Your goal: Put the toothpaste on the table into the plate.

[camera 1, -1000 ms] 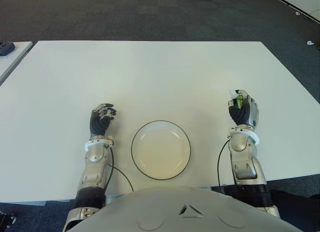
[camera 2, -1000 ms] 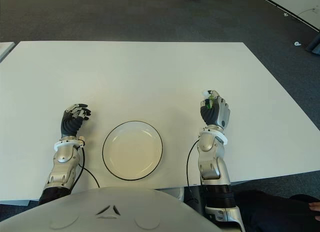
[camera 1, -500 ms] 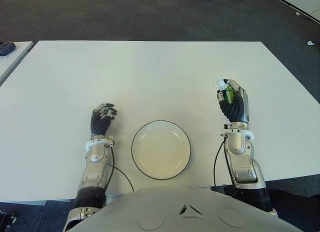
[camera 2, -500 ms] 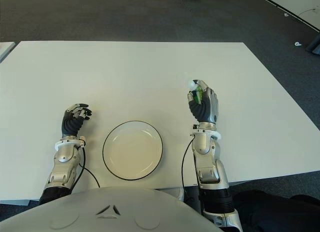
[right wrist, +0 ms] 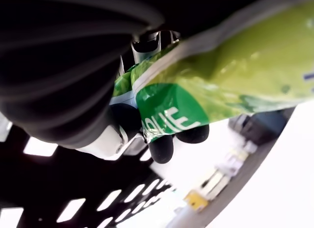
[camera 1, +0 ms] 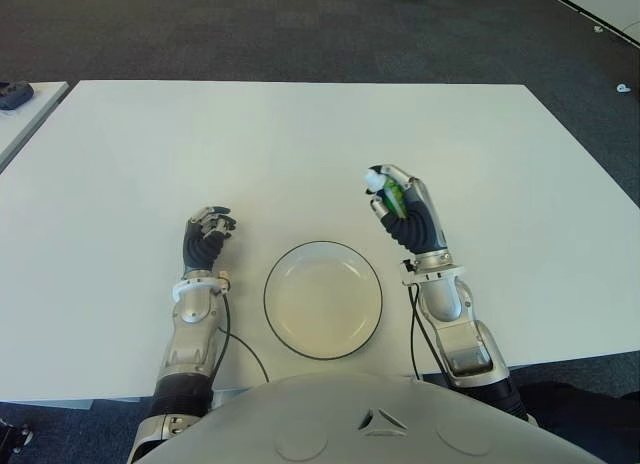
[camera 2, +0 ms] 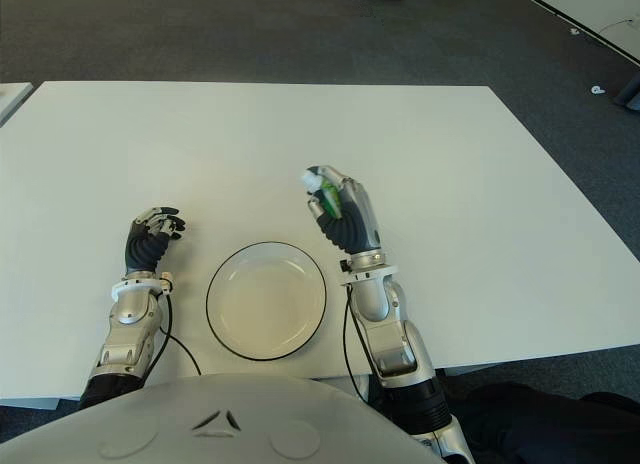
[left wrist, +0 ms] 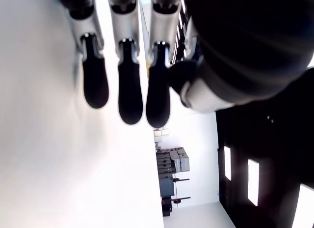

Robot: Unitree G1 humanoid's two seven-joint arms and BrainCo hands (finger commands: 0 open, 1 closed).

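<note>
The toothpaste [camera 1: 393, 195] is a green tube with a white cap, and it sits in the right hand [camera 1: 403, 211], whose fingers [right wrist: 162, 148] are clamped round it. In the right wrist view the tube's green body fills much of the frame, with white lettering on a darker green patch and dark fingertips wrapped across it. In the eye views the white cap pokes out at the top of the fist, pointing away from the robot and a little to its left.

The right hand shows above the worktop [camera 1: 300, 144], just past the far right edge of the plate [camera 1: 322, 299], not over its middle. The hand does not touch the worktop. Its forearm slants back toward the robot's right side.

The plate is round, white, with a dark rim, and it lies on the worktop near the front edge, between the two arms. Nothing lies in it.

The left hand [camera 1: 205, 238] shows to the left of the plate, apart from it. Its fingers [left wrist: 120, 85] are curled loosely and hold nothing; the left wrist view shows three dark fingertips hanging over the white surface.

The worktop is white and wide. Beyond it is a dark carpeted floor [camera 1: 300, 34].
</note>
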